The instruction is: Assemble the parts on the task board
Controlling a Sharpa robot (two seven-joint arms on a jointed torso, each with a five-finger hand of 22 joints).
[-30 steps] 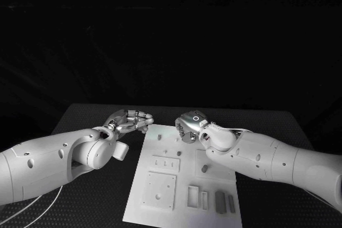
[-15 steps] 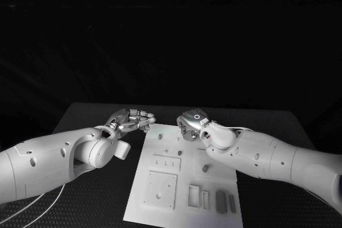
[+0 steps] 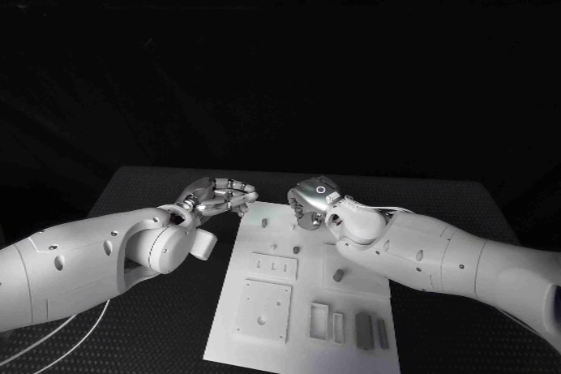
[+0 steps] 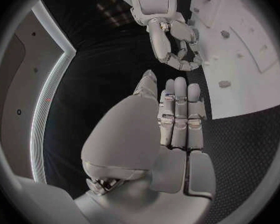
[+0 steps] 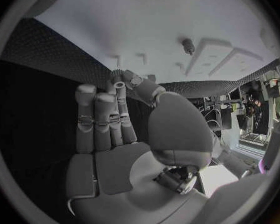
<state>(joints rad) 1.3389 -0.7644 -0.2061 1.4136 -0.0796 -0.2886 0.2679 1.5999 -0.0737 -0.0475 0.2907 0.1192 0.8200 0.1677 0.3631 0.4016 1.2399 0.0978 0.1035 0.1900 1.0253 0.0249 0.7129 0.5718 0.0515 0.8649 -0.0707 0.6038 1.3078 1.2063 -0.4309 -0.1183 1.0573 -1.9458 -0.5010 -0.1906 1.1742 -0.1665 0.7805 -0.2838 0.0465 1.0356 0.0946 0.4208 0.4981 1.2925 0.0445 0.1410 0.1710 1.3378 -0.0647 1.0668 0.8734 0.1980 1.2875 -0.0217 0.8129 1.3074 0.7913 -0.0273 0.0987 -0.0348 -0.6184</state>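
Task board (image 3: 306,289) lying mid-tabletop, parts (image 3: 370,331) sitting along its near edge. Left hand (image 3: 219,195) hovering and right hand (image 3: 311,202) down low at its far end, fingers curled, holding nothing. Step: waiting; next, picking a part.

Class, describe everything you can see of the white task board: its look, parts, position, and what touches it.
The task board is a flat white rectangular plate, matte and plastic-looking, lying on the black table between the two arms. Its surface carries raised square and slotted outlines, and small dark parts lie in it, two long ones near the front edge. The left hand hovers beside its far left corner, and the right hand is down low at its far end; whether the right hand touches it cannot be told.
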